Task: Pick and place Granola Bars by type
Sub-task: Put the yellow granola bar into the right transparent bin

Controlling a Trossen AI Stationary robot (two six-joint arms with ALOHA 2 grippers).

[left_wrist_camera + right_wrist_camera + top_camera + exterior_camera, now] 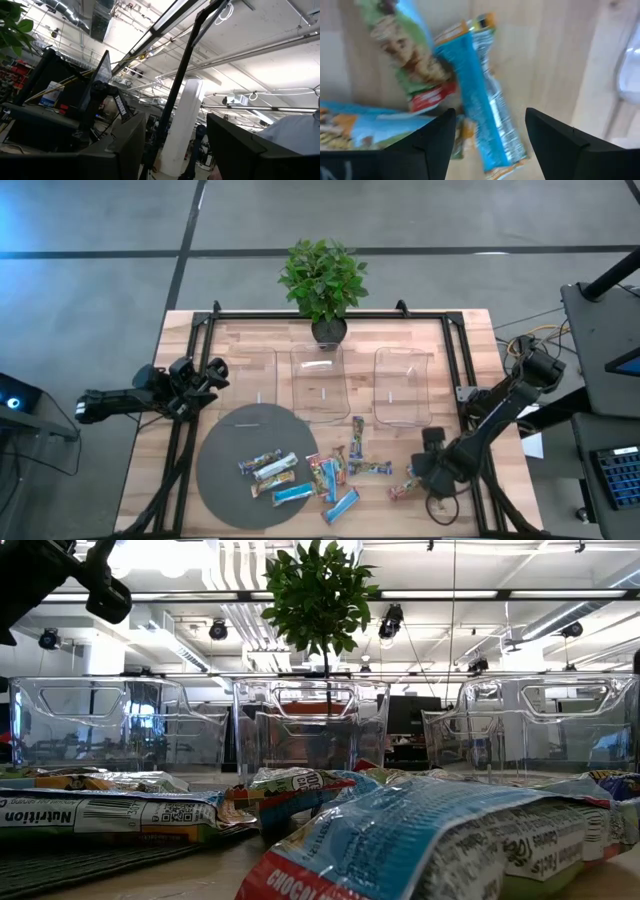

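Right hand (432, 463) (fingers apart) over Granola Bars (320, 472).

Bare worktop (250, 385) open between the clear trays (320, 385). Near edge crowded with granola bars (330, 475). Potted plant (323, 280) blocking the far middle edge.

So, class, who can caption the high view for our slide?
Right gripper hovers open over scattered granola bars; left gripper waits aside.
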